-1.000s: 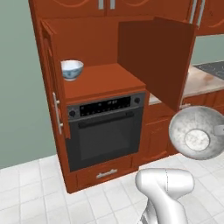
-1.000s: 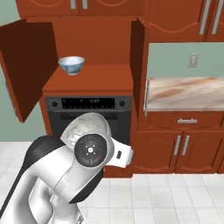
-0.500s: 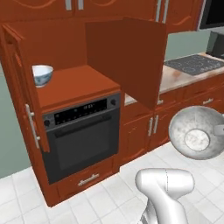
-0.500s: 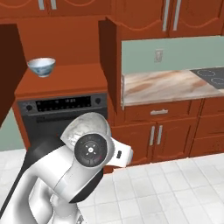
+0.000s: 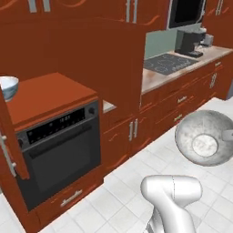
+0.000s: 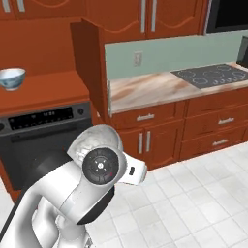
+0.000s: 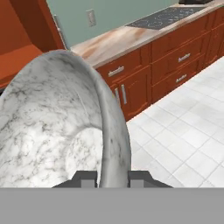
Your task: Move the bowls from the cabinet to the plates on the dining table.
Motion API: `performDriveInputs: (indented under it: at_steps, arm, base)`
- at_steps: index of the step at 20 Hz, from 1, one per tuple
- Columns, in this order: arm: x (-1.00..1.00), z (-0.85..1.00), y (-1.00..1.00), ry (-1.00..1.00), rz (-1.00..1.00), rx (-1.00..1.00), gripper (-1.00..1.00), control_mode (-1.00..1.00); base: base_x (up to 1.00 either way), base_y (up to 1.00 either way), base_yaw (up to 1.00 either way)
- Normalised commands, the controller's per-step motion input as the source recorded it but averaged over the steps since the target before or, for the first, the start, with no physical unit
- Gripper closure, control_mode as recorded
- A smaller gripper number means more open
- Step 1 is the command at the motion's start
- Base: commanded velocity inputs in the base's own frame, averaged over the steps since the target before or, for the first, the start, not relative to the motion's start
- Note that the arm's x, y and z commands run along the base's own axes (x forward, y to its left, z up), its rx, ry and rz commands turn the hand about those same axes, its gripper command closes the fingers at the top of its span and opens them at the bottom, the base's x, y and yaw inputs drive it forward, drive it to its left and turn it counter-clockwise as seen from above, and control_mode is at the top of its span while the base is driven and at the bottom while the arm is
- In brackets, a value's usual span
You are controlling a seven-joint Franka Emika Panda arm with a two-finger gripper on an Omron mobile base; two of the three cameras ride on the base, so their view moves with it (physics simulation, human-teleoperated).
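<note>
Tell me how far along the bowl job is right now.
Partway. Done: the grey speckled bowl is out of the cabinet, whose door stands open. In hand: the gripper has its jaws clamped on that bowl's rim and carries it above the tiled floor. Left: the blue-patterned bowl sits on the cabinet shelf, and neither bowl is on a plate yet.

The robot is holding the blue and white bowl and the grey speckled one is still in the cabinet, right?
No, swapped. The gripper holds the grey speckled bowl by its rim, as the hand view shows. The blue and white bowl sits in the cabinet.
</note>
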Motion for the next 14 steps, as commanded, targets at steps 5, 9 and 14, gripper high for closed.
performDriveInputs:
  at_steps: [5,9,14]
  arm:
    - [0.00,0.00,0.00,0.00,0.00,0.00,1.00,1.00]
    - [0.00,0.00,0.00,0.00,0.00,0.00,1.00,1.00]
    - [0.00,0.00,0.00,0.00,0.00,0.00,1.00,1.00]
  base:
    - [0.00,-0.25,-0.37]
    - [0.00,-0.25,-0.37]
    - [0.00,-0.25,-0.37]
